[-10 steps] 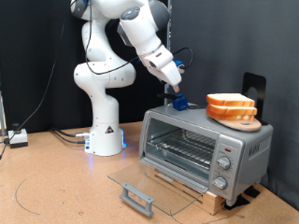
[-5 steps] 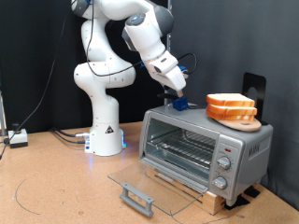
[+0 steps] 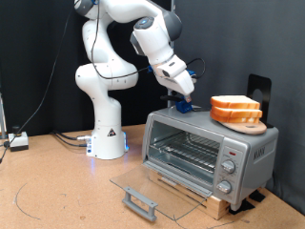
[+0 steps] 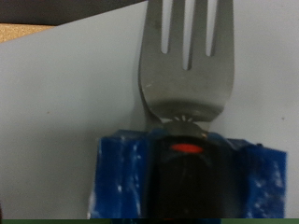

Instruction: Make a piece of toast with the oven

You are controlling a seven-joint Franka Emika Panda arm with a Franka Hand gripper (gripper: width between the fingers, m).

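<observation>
Blue-handled fork (image 4: 184,112) is seen beneath the gripper (image 3: 184,99) atop the oven (image 3: 208,148); fingers are open; a centred, level grasp is advised

oven (image 3: 205,151) silver-grey | toast (image 3: 233,102) golden-brown | fork (image 4: 185,58) silver | block (image 4: 182,177) blue

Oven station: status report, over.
Gripper low over fork in blue holder on oven roof. Oven door open, rack bare. Toast on plate.
</observation>
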